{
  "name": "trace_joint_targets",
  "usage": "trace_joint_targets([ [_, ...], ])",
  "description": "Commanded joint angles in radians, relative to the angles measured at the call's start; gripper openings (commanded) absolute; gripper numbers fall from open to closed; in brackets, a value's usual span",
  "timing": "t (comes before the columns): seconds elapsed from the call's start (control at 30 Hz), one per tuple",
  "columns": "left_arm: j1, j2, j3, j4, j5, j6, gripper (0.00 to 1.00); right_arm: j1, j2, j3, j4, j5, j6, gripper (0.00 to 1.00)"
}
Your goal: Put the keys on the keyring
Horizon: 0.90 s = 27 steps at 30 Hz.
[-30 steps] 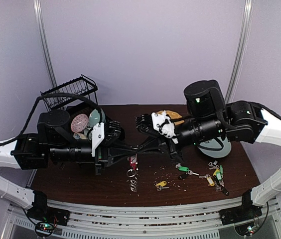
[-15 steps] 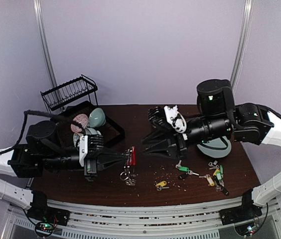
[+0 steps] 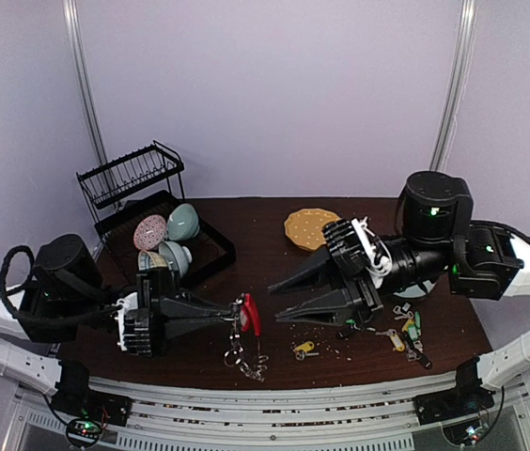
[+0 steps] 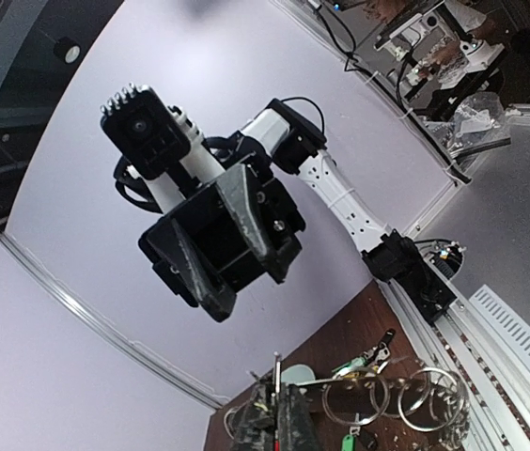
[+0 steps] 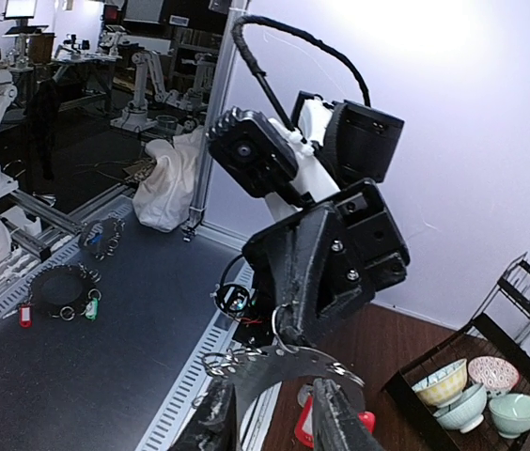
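Note:
My left gripper (image 3: 235, 318) is shut on the keyring (image 3: 249, 315). It holds the ring upright by its red arc a little above the table, and silver loops (image 3: 246, 362) dangle clear of the wood. In the left wrist view the shut gripper (image 4: 288, 415) pinches the band, with loops (image 4: 354, 399) strung to the right. My right gripper (image 3: 276, 305) stands open just right of the ring and apart from it. The right wrist view shows the silver band (image 5: 293, 362) across the open gripper (image 5: 274, 427). Tagged keys (image 3: 304, 349) lie loose on the table, and more keys (image 3: 404, 333) lie to the right.
A black dish rack (image 3: 138, 178) with its tray of bowls (image 3: 176, 230) stands at the back left. A yellow dotted plate (image 3: 310, 227) lies at the back centre. A grey plate (image 3: 420, 285) sits under the right arm. Crumbs dot the wood near the keys.
The two grippers met at the table's centre a second ago. The right one has opened and drawn back right. The left one has kept hold of the keyring near the centre.

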Motion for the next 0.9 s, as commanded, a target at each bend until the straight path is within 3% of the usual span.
trace_joint_targets([
  [0.0, -0.010, 0.018, -0.002, 0.193, 0.039, 0.044, 0.00, 0.036, -0.018, -0.038, 0.128, -0.024, -0.028, 0.30],
  [0.37, -0.013, 0.079, -0.031, 0.352, 0.086, -0.052, 0.00, 0.075, 0.005, -0.084, 0.303, 0.041, -0.049, 0.27],
  [0.7, -0.014, 0.098, -0.054, 0.447, 0.089, -0.100, 0.00, 0.081, 0.052, -0.063, 0.259, 0.072, -0.090, 0.25],
  [0.87, -0.015, 0.106, -0.051, 0.442, 0.085, -0.113, 0.00, 0.084, 0.059, -0.049, 0.274, 0.063, -0.084, 0.19],
])
